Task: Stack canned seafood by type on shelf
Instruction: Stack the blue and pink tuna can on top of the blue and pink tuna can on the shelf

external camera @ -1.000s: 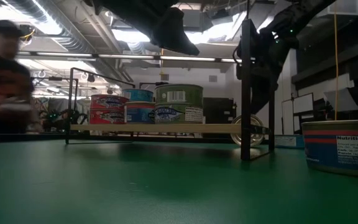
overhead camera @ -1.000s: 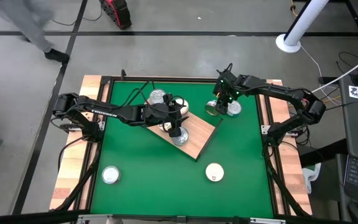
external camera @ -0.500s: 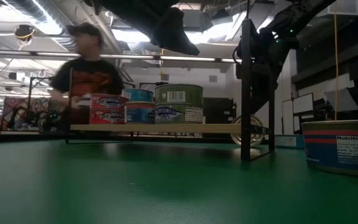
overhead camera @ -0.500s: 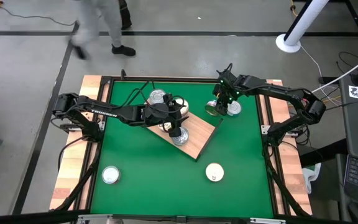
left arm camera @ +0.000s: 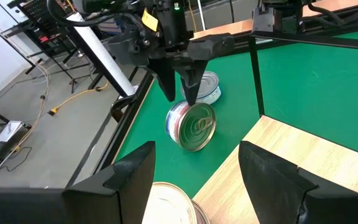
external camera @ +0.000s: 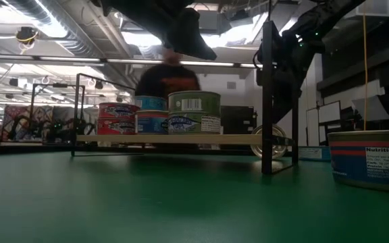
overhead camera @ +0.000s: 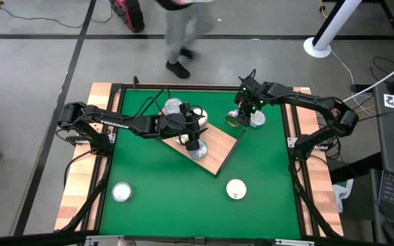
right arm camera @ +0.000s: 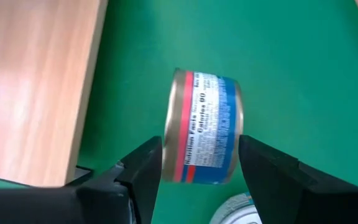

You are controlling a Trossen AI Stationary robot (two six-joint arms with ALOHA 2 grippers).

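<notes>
Nothing on the table has moved in the last second. The right gripper (overhead camera: 239,115) stays spread around 1 tipped tin (right arm camera: 201,127) beside the shelf (overhead camera: 219,156), not pinching. The left gripper (overhead camera: 191,139), spread, hovers over shelved tins (external camera: 155,115); stacking is stalled.

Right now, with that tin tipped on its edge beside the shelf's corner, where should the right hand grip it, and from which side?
Probably across the two flat ends, coming down from above. The tipped tin stands on its rim on the green mat, its labelled side wall curved and its lid facing sideways. The right hand is open above it, a finger on either side.
</notes>
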